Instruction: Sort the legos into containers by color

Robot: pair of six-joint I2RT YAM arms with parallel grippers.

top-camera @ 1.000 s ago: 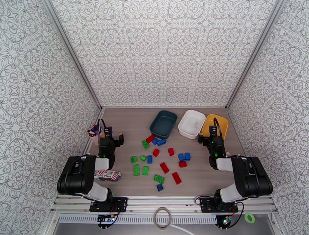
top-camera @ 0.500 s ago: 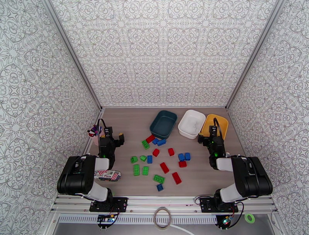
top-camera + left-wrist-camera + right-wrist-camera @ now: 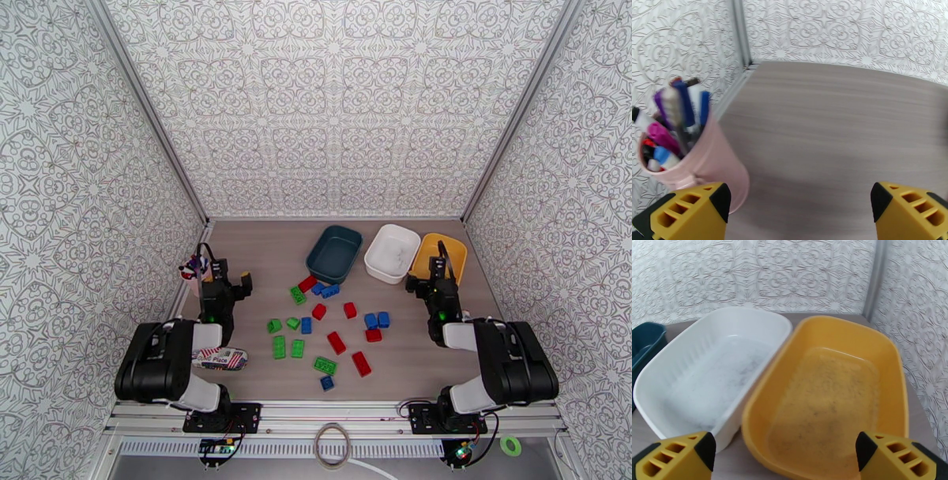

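starting 1st pick: legos (image 3: 336, 342) lay loose, containers (image 3: 392, 254) empty | your left gripper (image 3: 229, 274) & right gripper (image 3: 425, 276) gaped wide, held nothing | nxt: you needed to lower onto a brick

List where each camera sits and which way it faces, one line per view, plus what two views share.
Top external: above, behind the arm bases, looking down on the wood-grain table, small plastic legos, left gripper, right gripper.
Left wrist: on the left arm, facing the far-left corner past the pink cup of pens; own open fingers below.
Right wrist: on the right arm, facing the white plastic bin and yellow plastic bin; own open fingers below.
Shared: top and right wrist show both bins.
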